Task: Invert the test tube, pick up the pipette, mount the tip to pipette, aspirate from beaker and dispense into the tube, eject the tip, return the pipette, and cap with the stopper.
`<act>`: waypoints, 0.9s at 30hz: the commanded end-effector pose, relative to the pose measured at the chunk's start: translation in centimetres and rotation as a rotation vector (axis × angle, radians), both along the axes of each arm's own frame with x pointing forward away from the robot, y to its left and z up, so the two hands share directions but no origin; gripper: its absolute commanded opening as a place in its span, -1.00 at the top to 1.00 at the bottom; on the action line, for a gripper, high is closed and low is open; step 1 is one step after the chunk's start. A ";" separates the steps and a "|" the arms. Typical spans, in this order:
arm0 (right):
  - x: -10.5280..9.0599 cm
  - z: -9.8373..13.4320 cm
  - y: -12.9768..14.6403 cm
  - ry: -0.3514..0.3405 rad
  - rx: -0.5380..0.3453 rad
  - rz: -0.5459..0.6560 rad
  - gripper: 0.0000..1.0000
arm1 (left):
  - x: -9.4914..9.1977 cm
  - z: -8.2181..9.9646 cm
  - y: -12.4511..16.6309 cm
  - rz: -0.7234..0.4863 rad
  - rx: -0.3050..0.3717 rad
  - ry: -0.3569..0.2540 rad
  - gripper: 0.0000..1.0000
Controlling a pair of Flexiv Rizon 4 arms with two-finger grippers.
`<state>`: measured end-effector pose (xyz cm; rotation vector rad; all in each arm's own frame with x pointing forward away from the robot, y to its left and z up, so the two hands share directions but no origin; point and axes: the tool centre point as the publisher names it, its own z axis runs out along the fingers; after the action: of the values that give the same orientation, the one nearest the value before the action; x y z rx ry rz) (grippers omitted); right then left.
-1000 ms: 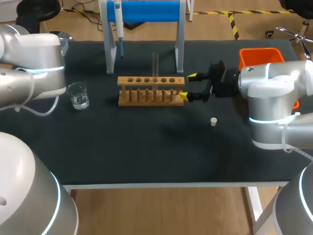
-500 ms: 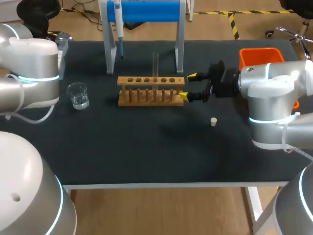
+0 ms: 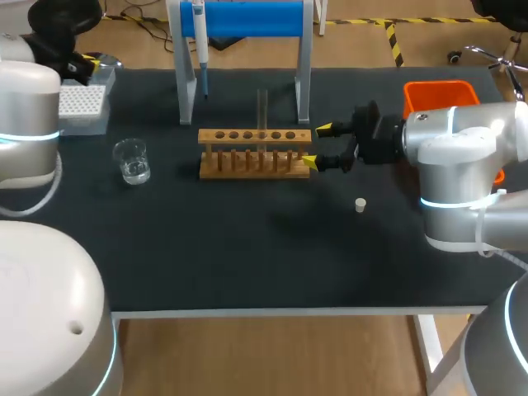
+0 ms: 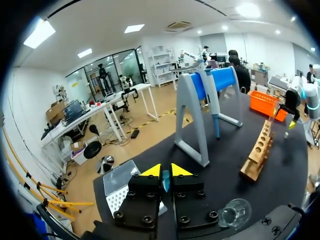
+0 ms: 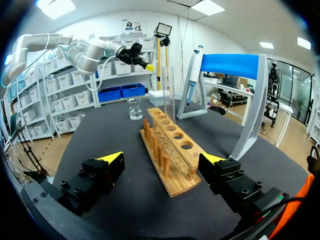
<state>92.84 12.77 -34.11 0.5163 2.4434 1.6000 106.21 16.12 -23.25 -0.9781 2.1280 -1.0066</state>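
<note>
Glass test tube (image 3: pixel 262 109) — upright in the wooden rack (image 3: pixel 247 163) — barely shows.

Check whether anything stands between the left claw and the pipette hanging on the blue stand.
The blue stand's white leg on the claw's side stands between the left claw and the white-and-blue pipette, which hangs just inside it. The white tip box lies by the claw, off that line. Nothing else visible intervenes.

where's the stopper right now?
Head view: the stopper lies right of the wooden rack, on the near side of the right gripper, touching neither.
</note>
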 end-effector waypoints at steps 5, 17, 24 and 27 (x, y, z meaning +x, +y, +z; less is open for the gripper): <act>0.0 0.0 -0.1 0.000 0.001 0.000 -1.00 | -0.5 0.5 0.4 -0.036 -0.014 0.024 1.00; 0.0 0.0 -0.1 0.000 0.001 0.000 -1.00 | -2.5 3.3 -3.6 -0.245 0.087 0.122 1.00; 0.0 0.0 -0.1 0.000 0.001 0.000 -1.00 | -6.0 5.1 -9.2 -0.398 0.093 0.156 1.00; 0.0 0.0 -0.1 0.000 0.001 0.000 -1.00 | -7.7 5.3 -12.3 -0.449 0.074 0.161 1.00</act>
<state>92.85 12.77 -34.12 0.5165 2.4434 1.5999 99.66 4.79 -19.05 -0.5664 2.5273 -1.1211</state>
